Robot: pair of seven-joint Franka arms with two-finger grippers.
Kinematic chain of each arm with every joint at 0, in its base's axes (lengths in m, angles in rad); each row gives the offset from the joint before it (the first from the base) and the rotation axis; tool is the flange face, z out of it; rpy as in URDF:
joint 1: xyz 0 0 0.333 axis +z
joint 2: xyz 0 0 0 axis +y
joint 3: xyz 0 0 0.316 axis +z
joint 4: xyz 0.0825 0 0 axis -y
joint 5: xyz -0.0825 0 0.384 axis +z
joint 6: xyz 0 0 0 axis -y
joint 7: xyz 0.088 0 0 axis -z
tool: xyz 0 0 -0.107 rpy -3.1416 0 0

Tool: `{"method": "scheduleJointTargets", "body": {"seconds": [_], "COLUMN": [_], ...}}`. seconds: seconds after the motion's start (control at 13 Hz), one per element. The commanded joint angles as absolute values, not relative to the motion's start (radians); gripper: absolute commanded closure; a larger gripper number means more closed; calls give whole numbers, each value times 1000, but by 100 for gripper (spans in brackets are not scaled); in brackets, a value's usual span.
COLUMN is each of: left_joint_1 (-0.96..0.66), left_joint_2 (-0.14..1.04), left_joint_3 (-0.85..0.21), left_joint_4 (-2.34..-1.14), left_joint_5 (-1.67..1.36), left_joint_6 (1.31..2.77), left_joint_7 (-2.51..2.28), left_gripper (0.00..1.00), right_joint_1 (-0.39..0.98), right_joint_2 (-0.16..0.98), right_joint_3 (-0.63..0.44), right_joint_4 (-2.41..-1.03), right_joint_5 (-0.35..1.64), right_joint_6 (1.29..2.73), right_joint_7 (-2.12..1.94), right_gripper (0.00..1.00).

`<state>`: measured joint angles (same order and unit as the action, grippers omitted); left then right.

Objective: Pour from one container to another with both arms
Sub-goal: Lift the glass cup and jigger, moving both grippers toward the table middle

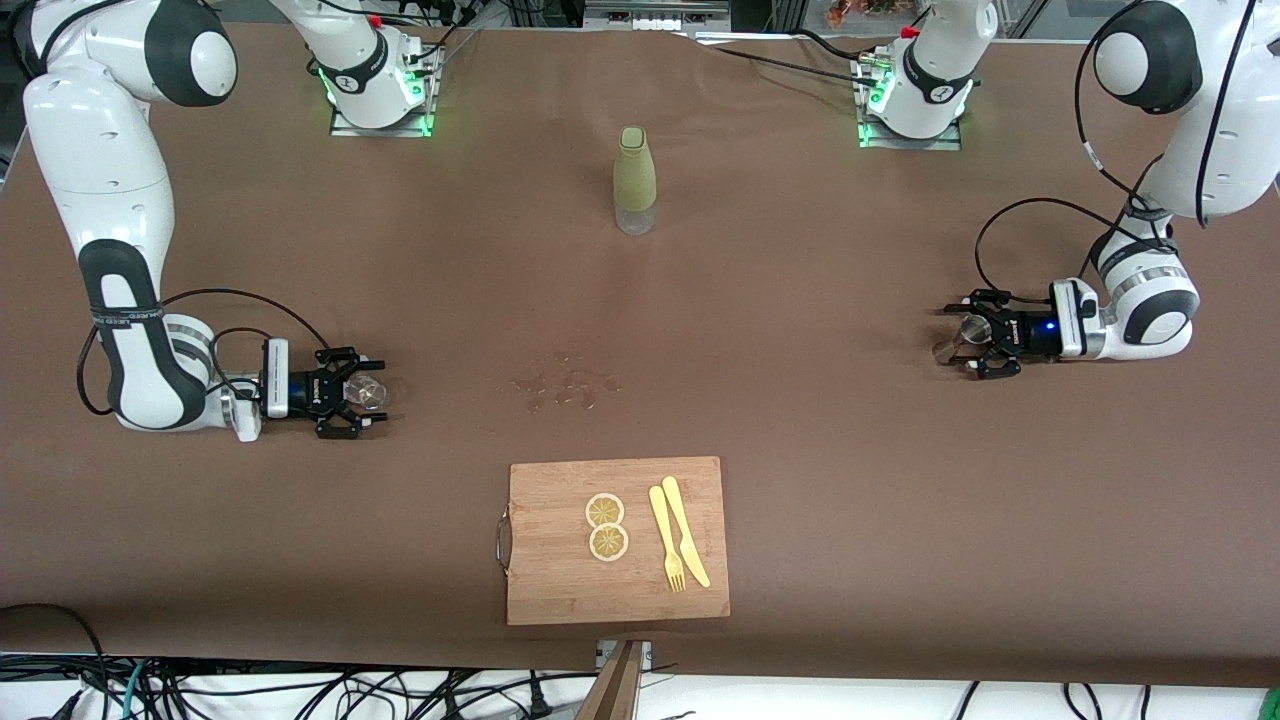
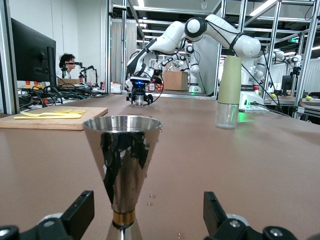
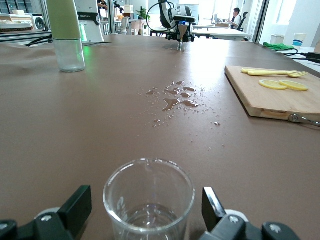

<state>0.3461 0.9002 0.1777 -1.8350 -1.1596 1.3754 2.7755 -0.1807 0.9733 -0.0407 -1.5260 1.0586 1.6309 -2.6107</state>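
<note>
Both grippers stand open: left gripper (image 1: pixel 962 343) straddles the jigger (image 2: pixel 123 165), right gripper (image 1: pixel 372 394) straddles the glass cup (image 3: pixel 148 200); bare table (image 1: pixel 800 420) between.

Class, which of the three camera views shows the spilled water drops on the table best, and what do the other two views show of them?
The right wrist view: the water drops glisten as separate puddles between the glass cup and the cutting board. The front view shows only faint specks mid-table. The left wrist view gives a few tiny drops beside the jigger.

Jigger (image 2: pixel 122 170) base cut off below
</note>
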Motion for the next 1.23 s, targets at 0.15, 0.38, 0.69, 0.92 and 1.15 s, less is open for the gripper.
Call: {"method": "scheduleJointTargets", "body": {"seconds": [0.15, 0.38, 0.69, 0.92, 1.15], "left_joint_1": [350, 350, 350, 350, 350], "left_joint_2": [908, 908, 913, 928, 928], "left_joint_3": [195, 195, 195, 195, 195], "left_joint_4": [-1855, -1855, -1853, -1845, -1842], "left_joint_5": [-1189, -1187, -1183, -1183, -1181], "left_joint_6": [1362, 1362, 1362, 1364, 1365], "left_joint_7": [2979, 2979, 2979, 2977, 2982], "left_gripper": [8, 30, 64, 91, 100], "right_joint_1": [-186, -186, -186, -187, -187], "right_joint_2": [976, 976, 976, 976, 976], "right_joint_3": [-28, -28, -28, -28, -28], "right_joint_4": [-1529, -1529, -1529, -1529, -1529], "right_joint_5": [1083, 1089, 1091, 1091, 1089], "right_joint_6": [1615, 1611, 1609, 1609, 1609], "right_joint_7": [-2629, -2629, -2631, -2637, -2638], "right_gripper": [13, 21, 25, 36, 44]}}
